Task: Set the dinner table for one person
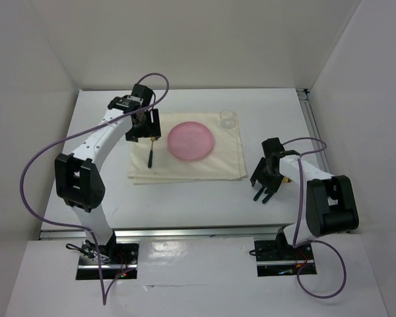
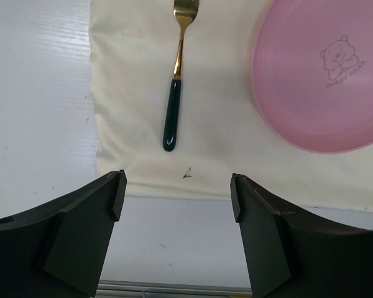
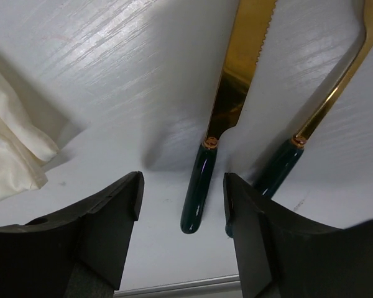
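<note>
the dinner table (image 1: 185, 205) is a flat matte white top inside a white-walled booth, with a silver rail (image 1: 185, 232) along its near edge and another up its right edge. it fills the floor of the booth, with both arm bases at its near edge. a cream cloth mat (image 1: 185, 168) lies at the middle of the table, toward the far edge. on the mat sit a pink plate (image 1: 191, 140), a clear glass (image 1: 228, 118) at the mat's far right corner, and a fork (image 1: 150, 155) near the mat's left edge.

the left gripper (image 1: 145, 129) hangs over the mat's far left corner, fingers wide apart and holding nothing. the right gripper (image 1: 264, 196) is low over the bare table just off the mat's near right corner, fingers also apart.

the left wrist view alone shows the fork's gold head and dark green handle, a bear drawing on the plate, and a small dark mark (image 2: 187, 174) on the cloth. the right wrist view alone shows a gold serrated knife (image 3: 227, 124) with a green handle lying flat on the table, its handle end between the open fingers, closer to one of them; contact cannot be told. beside it lies a second gold-stemmed utensil (image 3: 317, 118), its head out of frame.
</note>
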{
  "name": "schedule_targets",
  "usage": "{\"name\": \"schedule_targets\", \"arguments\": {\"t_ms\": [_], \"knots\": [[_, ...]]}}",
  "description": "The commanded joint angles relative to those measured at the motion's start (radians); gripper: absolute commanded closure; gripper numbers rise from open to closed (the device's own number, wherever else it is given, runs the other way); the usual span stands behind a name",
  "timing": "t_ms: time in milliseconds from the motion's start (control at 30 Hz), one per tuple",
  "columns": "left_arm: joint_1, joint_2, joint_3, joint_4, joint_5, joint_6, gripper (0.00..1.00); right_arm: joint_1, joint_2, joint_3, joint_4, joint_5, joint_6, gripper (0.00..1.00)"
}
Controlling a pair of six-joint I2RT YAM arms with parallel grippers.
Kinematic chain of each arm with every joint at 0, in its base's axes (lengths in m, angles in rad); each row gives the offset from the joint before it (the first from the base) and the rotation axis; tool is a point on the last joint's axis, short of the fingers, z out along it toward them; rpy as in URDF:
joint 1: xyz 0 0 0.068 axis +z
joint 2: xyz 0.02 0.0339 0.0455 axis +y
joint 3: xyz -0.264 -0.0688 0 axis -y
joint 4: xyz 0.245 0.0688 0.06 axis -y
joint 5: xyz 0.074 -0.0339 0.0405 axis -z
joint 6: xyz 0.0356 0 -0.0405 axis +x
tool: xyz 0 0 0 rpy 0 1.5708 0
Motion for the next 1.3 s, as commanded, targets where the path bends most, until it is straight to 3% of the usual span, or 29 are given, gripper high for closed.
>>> {"name": "schedule_targets", "arguments": {"t_ms": [0,67,167,200,367,433,567,767,1267], "knots": [[-0.014,-0.015,-0.009,-0.033,0.021,-0.011,0.14,-0.008,0.017,0.004,0.041,-0.012,0.011,0.35],[-0.014,-0.015,-0.009,-0.033,0.021,-0.011,0.14,-0.008,0.040,0.004,0.051,-0.035,0.023,0.36],[-0.014,-0.015,-0.009,-0.042,0.021,-0.011,0.14,-0.008,0.049,0.004,0.061,-0.035,0.032,0.52],[-0.014,-0.015,-0.009,-0.042,0.021,-0.011,0.14,-0.008,0.049,0.004,0.061,-0.035,0.042,0.65],[-0.014,-0.033,-0.018,-0.042,0.030,-0.011,0.14,-0.008,-0.019,0.079,0.016,0.040,0.031,0.94],[-0.014,-0.044,-0.027,-0.042,0.031,-0.011,0.14,0.003,-0.044,0.110,0.016,0.056,-0.006,1.00],[-0.014,-0.055,-0.047,-0.042,0.031,-0.011,0.14,0.041,-0.041,0.209,0.016,0.051,-0.104,1.00],[-0.014,-0.073,-0.076,-0.022,0.031,-0.011,0.14,0.121,0.127,0.381,0.025,-0.098,-0.228,1.00],[-0.014,-0.082,-0.124,-0.013,0.040,-0.011,0.14,0.247,0.411,0.556,0.103,-0.179,-0.251,1.00]]}}
